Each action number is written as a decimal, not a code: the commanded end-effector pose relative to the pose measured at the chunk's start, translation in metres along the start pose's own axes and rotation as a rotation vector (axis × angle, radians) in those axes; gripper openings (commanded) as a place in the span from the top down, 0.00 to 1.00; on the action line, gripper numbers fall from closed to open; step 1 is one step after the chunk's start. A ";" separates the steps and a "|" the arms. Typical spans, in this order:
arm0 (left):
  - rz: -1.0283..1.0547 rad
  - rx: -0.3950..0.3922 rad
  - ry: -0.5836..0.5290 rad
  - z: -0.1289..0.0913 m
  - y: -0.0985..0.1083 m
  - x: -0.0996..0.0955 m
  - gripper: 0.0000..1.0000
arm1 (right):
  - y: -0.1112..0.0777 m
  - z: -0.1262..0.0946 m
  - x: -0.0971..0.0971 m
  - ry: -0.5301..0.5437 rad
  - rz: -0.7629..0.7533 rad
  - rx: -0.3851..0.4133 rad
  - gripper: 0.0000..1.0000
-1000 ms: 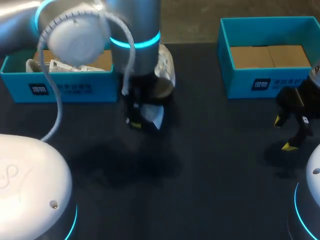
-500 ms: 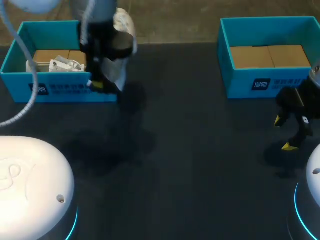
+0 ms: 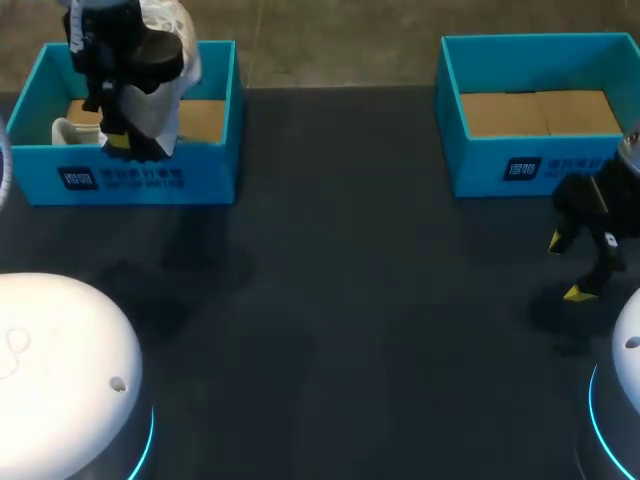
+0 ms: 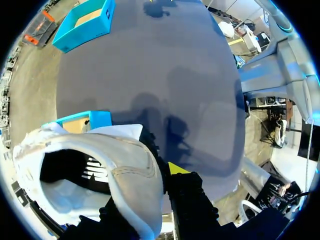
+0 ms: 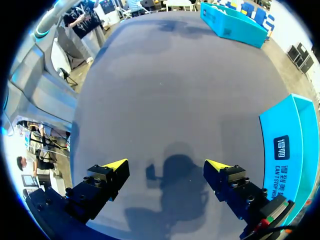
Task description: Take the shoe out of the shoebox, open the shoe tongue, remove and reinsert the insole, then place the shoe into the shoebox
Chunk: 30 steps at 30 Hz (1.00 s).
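My left gripper point(image 3: 122, 142) is shut on the white shoe point(image 3: 168, 45) and holds it up over the left blue shoebox point(image 3: 130, 178). From the left wrist, the shoe point(image 4: 117, 162) hangs with its opening showing, its side wall pinched at my left gripper point(image 4: 162, 176). One yellow fingertip point(image 4: 175, 168) shows outside the shoe; the other is hidden. A corner of the shoebox point(image 4: 92, 120) lies just under the shoe. White paper point(image 3: 70, 130) sits in the box. My right gripper point(image 3: 568, 268) stands open and empty over the table at the right, tips wide apart point(image 5: 166, 165).
A second blue box point(image 3: 540, 100) point(image 5: 292, 145) with a cardboard floor stands at the back right, close beside my right gripper. The left box shows far across the table point(image 5: 232, 22) from the right wrist. Dark tabletop point(image 3: 340, 300) lies between the arms.
My left arm has carried the shoe from the table's middle back and to the left, ending above the left shoebox. The right arm has stayed still.
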<state>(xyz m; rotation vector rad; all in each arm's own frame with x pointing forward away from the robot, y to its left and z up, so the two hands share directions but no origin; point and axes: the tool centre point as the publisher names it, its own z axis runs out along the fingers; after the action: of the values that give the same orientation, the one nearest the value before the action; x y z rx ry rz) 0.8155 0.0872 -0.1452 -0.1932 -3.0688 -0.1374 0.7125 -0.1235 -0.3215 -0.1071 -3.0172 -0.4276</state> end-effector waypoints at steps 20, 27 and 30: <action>-0.042 -0.007 -0.042 -0.006 0.091 -0.062 1.00 | 0.000 0.000 0.001 -0.001 0.001 0.003 0.00; 0.000 -0.009 -0.069 -0.008 0.131 -0.101 1.00 | 0.000 0.000 0.001 -0.001 0.001 0.003 0.00; 0.000 -0.020 -0.082 -0.009 0.150 -0.116 1.00 | 0.000 0.000 0.001 -0.001 0.001 0.003 0.00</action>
<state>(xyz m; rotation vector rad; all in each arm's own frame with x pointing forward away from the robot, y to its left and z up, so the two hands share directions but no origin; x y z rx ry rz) 0.9342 0.2112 -0.1331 -0.2069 -3.1684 -0.1816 0.7125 -0.1234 -0.3215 -0.1073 -3.0172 -0.4274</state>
